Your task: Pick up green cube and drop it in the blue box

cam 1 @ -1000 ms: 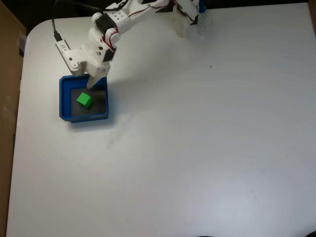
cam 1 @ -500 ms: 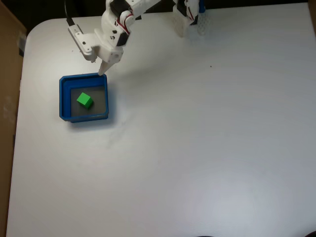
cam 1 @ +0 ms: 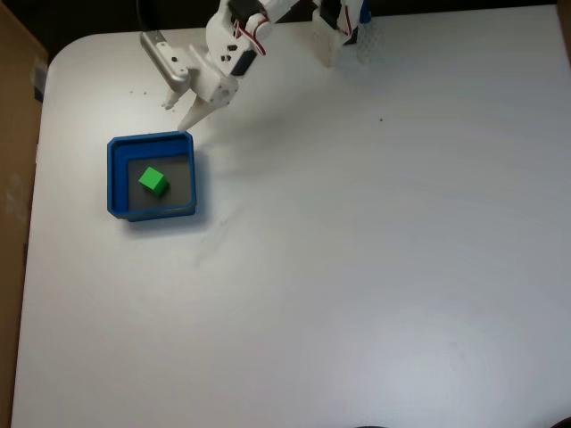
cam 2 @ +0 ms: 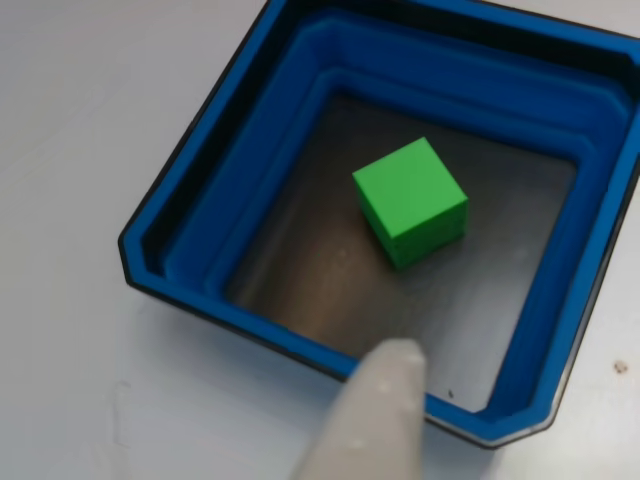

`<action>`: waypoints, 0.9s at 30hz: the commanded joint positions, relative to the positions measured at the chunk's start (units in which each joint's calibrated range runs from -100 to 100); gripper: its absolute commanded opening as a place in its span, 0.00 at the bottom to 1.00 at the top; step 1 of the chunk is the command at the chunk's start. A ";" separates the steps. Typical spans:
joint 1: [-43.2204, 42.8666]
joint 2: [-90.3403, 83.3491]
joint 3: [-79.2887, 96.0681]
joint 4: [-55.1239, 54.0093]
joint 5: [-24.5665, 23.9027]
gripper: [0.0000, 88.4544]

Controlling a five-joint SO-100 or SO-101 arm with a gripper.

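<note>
At the far left edge of the fixed view a brown cardboard surface (cam 1: 16, 80) borders the white counter (cam 1: 357, 267). The blue box (cam 1: 114, 178) sits flat on the counter in the upper left area, its thick walls enclosing a grey floor. The green cube (cam 1: 153, 182) rests on that floor, roughly central, touching none of the walls, with its edges turned at an angle to the box sides. In the other view the green cube (cam 2: 411, 201) lies flat on the grey floor of the blue box (cam 2: 250, 130), clear of every wall.

Up and to the right of the box, the white arm (cam 1: 268, 13) reaches in from the top edge. The jaws (cam 1: 178, 113) hang above the counter just beyond the box's upper right corner, slightly parted and holding nothing. One pale fingertip (cam 2: 385, 400) rises from the bottom edge of the other view, overlapping the near wall of the box.
</note>
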 commanded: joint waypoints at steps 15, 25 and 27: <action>-1.54 -33.08 37.16 -18.59 0.15 0.26; -3.85 -55.23 56.86 -19.17 0.20 0.26; -3.85 -59.16 59.11 -19.17 0.20 0.26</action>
